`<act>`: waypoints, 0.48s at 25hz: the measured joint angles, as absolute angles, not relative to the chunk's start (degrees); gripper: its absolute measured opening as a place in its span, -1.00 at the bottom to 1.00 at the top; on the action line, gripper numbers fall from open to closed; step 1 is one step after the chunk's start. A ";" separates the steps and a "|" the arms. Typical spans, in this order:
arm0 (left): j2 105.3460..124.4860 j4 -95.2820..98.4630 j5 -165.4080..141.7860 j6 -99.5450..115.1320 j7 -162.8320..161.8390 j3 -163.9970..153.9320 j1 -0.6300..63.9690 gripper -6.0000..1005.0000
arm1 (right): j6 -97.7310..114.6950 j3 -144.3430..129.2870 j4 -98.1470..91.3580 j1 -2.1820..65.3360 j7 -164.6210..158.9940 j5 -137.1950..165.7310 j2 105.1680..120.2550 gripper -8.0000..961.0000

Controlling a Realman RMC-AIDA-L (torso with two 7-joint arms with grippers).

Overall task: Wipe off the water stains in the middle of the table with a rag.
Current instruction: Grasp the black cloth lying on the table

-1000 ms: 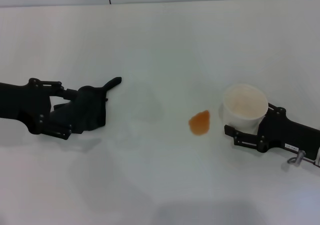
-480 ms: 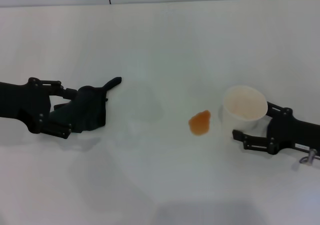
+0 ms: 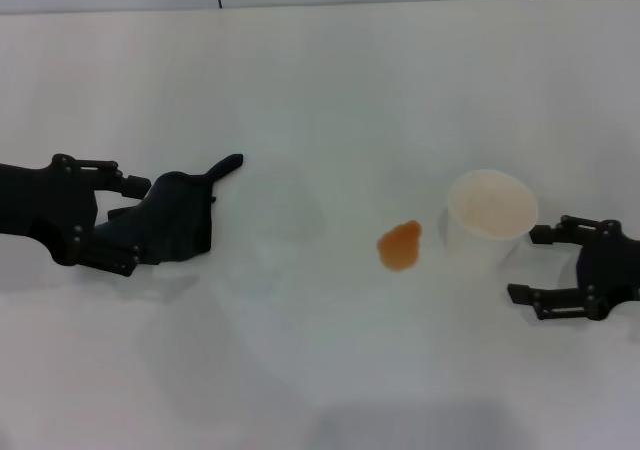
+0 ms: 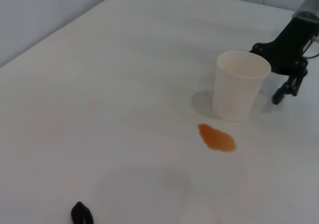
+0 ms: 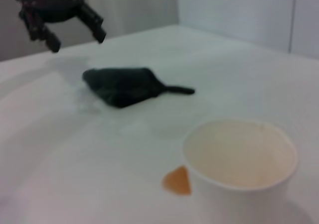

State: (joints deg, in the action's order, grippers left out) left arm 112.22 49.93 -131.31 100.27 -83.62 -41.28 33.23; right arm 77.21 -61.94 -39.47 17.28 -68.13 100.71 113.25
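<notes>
From the head view, my right gripper has let the cup go and backed off, fingers wide; left gripper sits at the rag, fingers spread, nothing lifted. Left wrist: stain just beside the cup on the surface. Right wrist: rag lying loose, well apart from it.

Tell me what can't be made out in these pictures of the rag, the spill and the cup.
- Rag: head view, its near side is covered by the left gripper; the left wrist view shows only its tip, the rest cut off by the edge.
- Cup: right wrist view, its base is cut off by the edge.
- Water stains: right wrist view, blurred outline; the cup may hide one edge.
- Right gripper: head view, its arm runs out of frame.
</notes>
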 joint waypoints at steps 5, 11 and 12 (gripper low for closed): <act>111.81 50.01 -131.31 100.36 -84.23 -41.31 33.17 0.78 | 83.06 -61.81 -44.82 19.73 -78.97 107.47 110.21 0.82; 111.78 50.39 -132.06 100.37 -85.30 -41.31 33.15 0.78 | 90.11 -58.94 -48.98 23.56 -85.72 111.25 107.99 0.82; 111.81 50.53 -132.27 100.38 -85.43 -41.31 33.16 0.78 | 91.46 -57.63 -49.75 24.23 -86.33 112.25 107.93 0.82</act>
